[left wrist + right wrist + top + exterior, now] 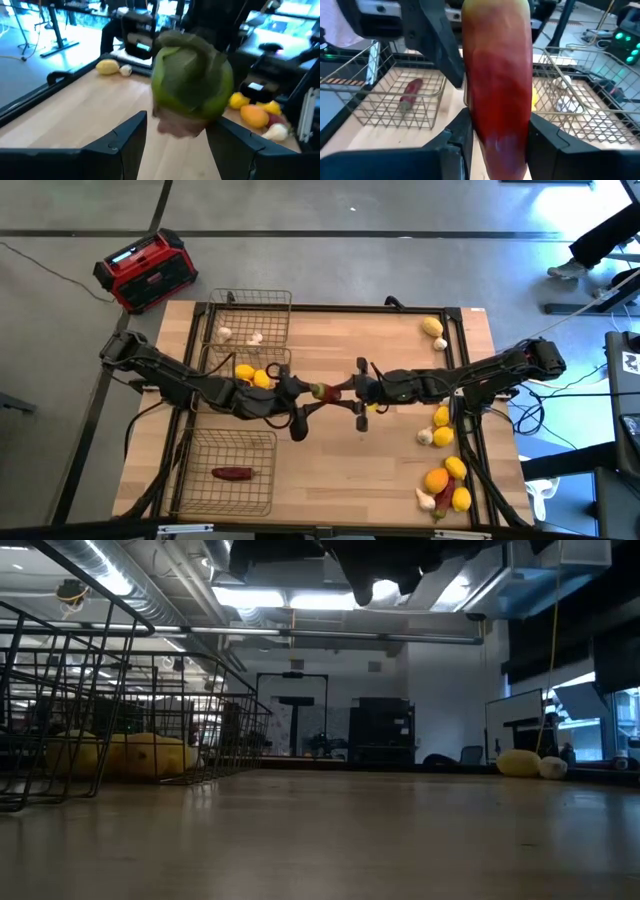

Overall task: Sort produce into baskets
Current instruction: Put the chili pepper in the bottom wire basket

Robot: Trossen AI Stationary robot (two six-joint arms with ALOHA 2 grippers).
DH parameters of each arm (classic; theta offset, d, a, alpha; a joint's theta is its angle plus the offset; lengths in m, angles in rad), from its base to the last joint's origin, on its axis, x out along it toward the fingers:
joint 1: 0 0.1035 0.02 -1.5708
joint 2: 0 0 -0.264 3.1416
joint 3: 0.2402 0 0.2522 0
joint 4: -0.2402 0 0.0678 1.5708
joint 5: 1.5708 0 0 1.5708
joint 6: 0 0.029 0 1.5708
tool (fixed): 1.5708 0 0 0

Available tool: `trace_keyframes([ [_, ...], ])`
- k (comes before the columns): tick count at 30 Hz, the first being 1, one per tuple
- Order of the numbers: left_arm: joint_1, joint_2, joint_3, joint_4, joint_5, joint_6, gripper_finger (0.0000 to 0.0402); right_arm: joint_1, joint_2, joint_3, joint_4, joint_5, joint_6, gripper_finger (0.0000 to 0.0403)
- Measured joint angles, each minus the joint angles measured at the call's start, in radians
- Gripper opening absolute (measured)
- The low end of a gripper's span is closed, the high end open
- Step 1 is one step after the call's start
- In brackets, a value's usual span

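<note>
A red chili pepper [321,391] with a green stem end hangs above the middle of the table, between my two grippers. My left gripper [304,390] comes from the left and is part open at its green end [192,75]. My right gripper [352,390] comes from the right and is shut on its red body [495,90]. Three wire baskets line the left side. The far one [270,302] holds garlic bulbs [256,338], the middle one [286,358] lemons [252,375], and the near one [200,502] a red chili [232,473]. My left gripper has the pepper's stem end between its two fingers [125,142], which are not closed on it. The fingers come nearly level from the table's left. The pepper is clear of the table, green end toward this gripper. My right gripper pinches the pepper's red body [492,135] between its two fingers [547,137]. The fingers come nearly level from the table's right and lie along the pepper. The pepper reaches out past the fingertips toward the left gripper, clear of the table.
Loose produce lies along the right side: a lemon [432,327] and a garlic bulb [440,344] far right, with lemons, citrus and garlic [445,478] nearer. A red-and-black box [145,270] stands on the floor beyond the far left corner. Bare wood [340,470] lies under both grippers.
</note>
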Motion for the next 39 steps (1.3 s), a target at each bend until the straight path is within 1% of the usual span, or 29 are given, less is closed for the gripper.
trace_keyframes([
  [10,-0.003,-0.001,0.0,0.072,0.004,0.002,0.0198,-0.001,0.061,0.0,0.092,-0.014,-0.002,0.0126],
  [13,-0.003,-0.001,0.0,0.072,0.004,0.002,0.0196,-0.001,0.066,-0.001,0.084,-0.02,-0.002,0.0126],
  [16,-0.003,-0.001,0.0,0.063,0.006,0.008,0.0178,-0.002,0.069,0.0,0.092,-0.03,-0.001,0.0126],
  [19,-0.005,-0.001,0.0,0.063,0.005,0.027,0.0144,-0.003,0.069,0.0,0.092,-0.036,0.001,0.0128],
  [21,-0.009,-0.001,0.0,0.063,0.004,0.036,0.013,-0.003,0.069,0.0,0.089,-0.038,0.001,0.0133],
  [24,-0.009,-0.001,0.0,0.066,0.006,0.046,0.013,-0.002,0.069,0.0,0.091,-0.041,0.005,0.0147],
  [27,-0.01,-0.002,0.0,0.065,0.012,0.052,0.0131,-0.003,0.069,0.0,0.084,-0.059,0.006,0.0174],
  [30,-0.02,-0.019,0.0,0.048,0.013,0.094,0.0145,-0.003,0.045,0.0,0.009,-0.062,0.001,0.0204],
  [33,-0.037,-0.054,0.0,0.008,0.012,0.118,0.0151,-0.003,-0.02,0.0,-0.11,-0.062,-0.001,0.0227],
  [36,-0.058,-0.101,0.0,-0.044,0.012,0.127,0.0146,-0.001,-0.085,0.0,-0.243,-0.063,0.001,0.0241],
  [39,-0.084,-0.151,0.002,-0.115,0.014,0.112,0.014,-0.001,-0.133,0.0,-0.356,-0.066,0.029,0.0245],
])
